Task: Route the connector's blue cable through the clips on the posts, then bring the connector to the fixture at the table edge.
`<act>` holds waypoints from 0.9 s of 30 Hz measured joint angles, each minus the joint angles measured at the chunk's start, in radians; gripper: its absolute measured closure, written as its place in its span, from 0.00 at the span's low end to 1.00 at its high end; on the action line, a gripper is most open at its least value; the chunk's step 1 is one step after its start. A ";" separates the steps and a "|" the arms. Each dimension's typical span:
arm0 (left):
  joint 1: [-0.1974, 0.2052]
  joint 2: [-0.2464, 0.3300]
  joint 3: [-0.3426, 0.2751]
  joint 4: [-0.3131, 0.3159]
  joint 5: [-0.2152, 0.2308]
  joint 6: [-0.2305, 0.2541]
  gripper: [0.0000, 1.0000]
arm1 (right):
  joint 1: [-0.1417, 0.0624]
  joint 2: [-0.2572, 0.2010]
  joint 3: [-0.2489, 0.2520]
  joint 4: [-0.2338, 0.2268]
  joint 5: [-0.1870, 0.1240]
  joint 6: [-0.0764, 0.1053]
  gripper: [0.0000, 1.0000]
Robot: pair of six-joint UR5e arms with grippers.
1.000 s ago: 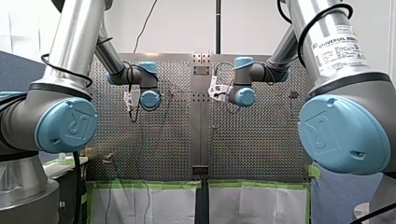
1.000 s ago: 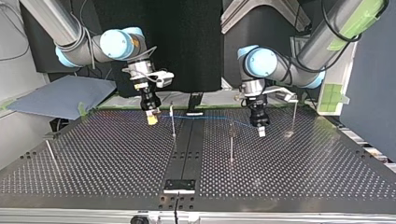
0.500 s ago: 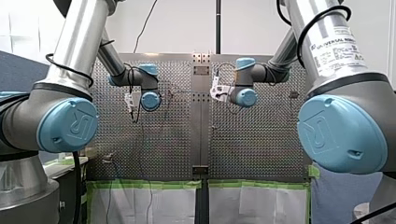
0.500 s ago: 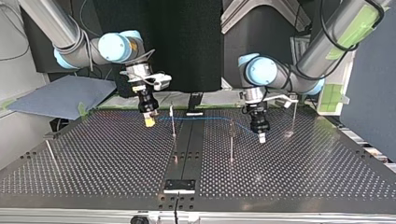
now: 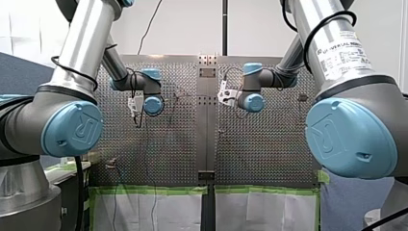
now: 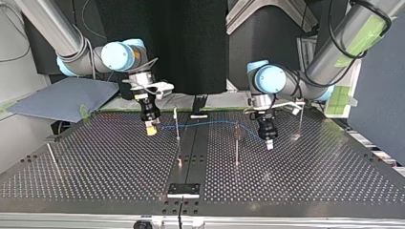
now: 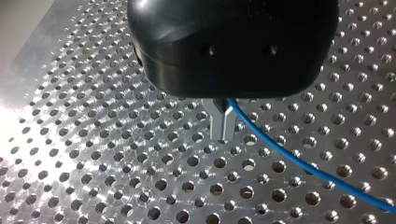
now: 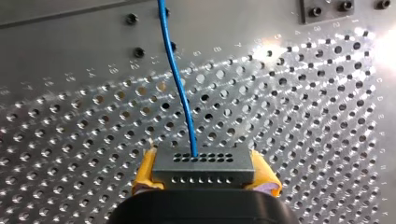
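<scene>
Blue cable (image 6: 205,124) sags lower than a second ago. In the top view both wrists have come down toward the table (image 6: 310,181). The line that ran below the tip of the post left of centre (image 6: 177,125) now crosses it partway down and rises slightly toward the post right of centre (image 6: 236,148). We judge this to be the lowering that seats the cable in the clips. Whether it has caught in either clip is too small to tell.

Our right gripper (image 6: 151,129), left of centre in that frame, has its yellow pads (image 8: 144,173) clamped on the grey connector (image 8: 203,163), with the cable leaving straight ahead of it. Our left gripper (image 7: 222,125), right of centre in the top view, has its metal fingers pinched on the cable, which trails off to one side.

Room is tight at the left gripper, which hangs between the post right of centre and a third post (image 6: 301,121) at the far right. The lower half of the frame is bare plate down to the fixture (image 6: 183,190) at the bottom-centre edge. A thin post (image 6: 51,160) at the lower left stands well apart.
</scene>
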 joint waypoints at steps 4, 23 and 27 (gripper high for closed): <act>0.006 -0.006 0.012 -0.004 0.011 -0.003 1.00 | -0.010 0.002 -0.011 -0.002 0.000 0.000 1.00; 0.013 -0.024 0.040 -0.044 0.034 -0.018 0.93 | -0.038 0.010 -0.036 0.007 -0.003 -0.001 1.00; 0.013 -0.024 0.040 -0.052 0.042 -0.041 0.67 | -0.038 0.010 -0.037 0.014 -0.008 -0.003 1.00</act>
